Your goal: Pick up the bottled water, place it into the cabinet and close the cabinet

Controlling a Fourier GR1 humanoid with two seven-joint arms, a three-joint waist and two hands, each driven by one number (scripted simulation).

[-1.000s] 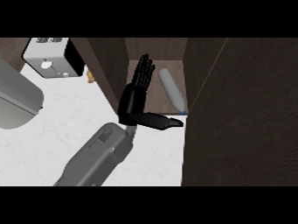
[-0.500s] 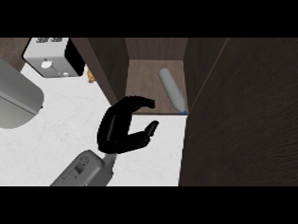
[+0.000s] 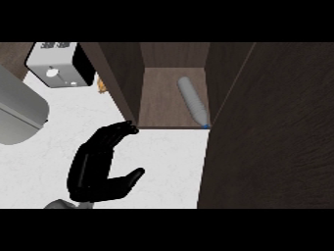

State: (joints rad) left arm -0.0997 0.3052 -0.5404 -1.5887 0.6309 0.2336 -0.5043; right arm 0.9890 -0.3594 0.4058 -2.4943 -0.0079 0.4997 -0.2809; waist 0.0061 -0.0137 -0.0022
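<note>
Since the earlier frame your left hand (image 3: pixel 96 172) has drawn back from the cabinet (image 3: pixel 171 100) and sits lower over the white bench (image 3: pixel 162 162). Its fingers (image 3: pixel 110 137) are partly curled, tips near the cabinet's left wall, holding nothing. The bottled water (image 3: pixel 192 100) lies inside the cabinet, against its right wall.

bottled water (image 3: pixel 192 100): lying on its side on cabinet (image 3: pixel 171 105) floor, cap toward front edge
cabinet door (image 3: pixel 281 127): open, at right
left hand (image 3: pixel 97 169): empty, fingers (image 3: pixel 115 133) partly curled, tips at cabinet's left wall
worktop (image 3: pixel 162 166): white
toaster (image 3: pixel 57 66): top left
</note>
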